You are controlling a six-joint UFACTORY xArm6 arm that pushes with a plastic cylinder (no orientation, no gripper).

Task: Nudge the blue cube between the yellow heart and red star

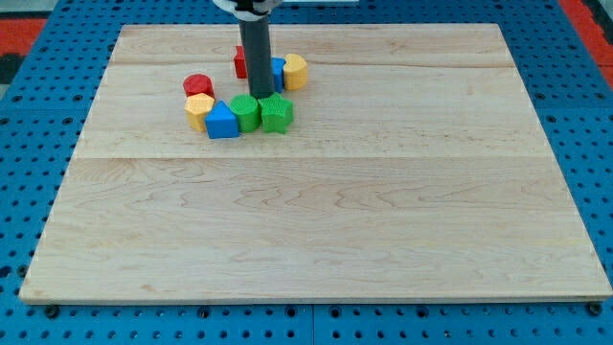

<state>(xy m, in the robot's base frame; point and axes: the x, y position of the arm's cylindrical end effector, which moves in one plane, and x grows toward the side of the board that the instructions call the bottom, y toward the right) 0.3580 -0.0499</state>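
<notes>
My tip (260,95) stands in the middle of a cluster of blocks near the view's top. The blue cube (277,73) is just right of the rod, partly hidden by it. A yellow block (295,71), perhaps the heart, touches the cube's right side. A red block (240,62), perhaps the star, shows left of the rod, mostly hidden. The tip sits just below the blue cube and above the green blocks.
A red cylinder (198,85) lies left of the tip; a yellow block (199,110), a blue triangular block (222,122) and two green blocks (246,112) (277,113) lie in a row below the tip. The wooden board (316,220) lies on a blue perforated base.
</notes>
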